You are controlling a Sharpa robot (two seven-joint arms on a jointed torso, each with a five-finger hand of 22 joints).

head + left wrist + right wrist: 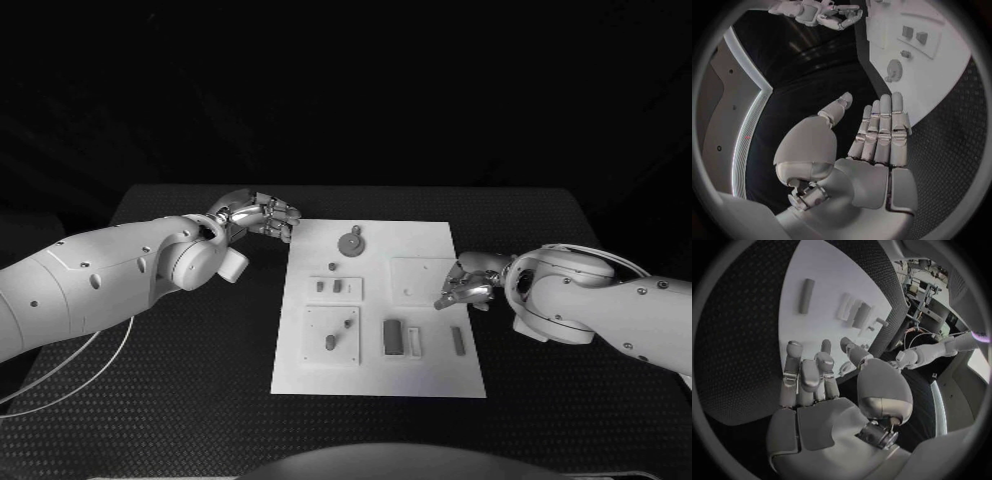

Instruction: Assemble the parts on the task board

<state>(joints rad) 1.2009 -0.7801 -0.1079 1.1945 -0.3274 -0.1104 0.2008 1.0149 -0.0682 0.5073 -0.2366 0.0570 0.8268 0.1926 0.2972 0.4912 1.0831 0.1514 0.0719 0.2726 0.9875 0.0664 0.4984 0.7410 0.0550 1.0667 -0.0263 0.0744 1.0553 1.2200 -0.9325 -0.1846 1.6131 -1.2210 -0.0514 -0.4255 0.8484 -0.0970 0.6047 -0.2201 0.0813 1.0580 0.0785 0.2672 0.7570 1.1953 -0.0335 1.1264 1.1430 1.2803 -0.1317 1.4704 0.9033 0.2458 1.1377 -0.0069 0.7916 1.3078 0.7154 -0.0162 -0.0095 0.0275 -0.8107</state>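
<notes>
Between your two empty hands, left hand (264, 218) flat-fingered, right hand (469, 283) loosely curled, the task board (433, 375) holds separate parts (392, 336), stage undetermined.

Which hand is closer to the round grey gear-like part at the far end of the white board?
Left. The left hand hovers just off the white task board's far left corner, beside the round grey gear-like part. The right hand sits at the board's right edge, nearer the robot.

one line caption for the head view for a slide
Both hands, left and right, open and empty beside the white task board.
</notes>
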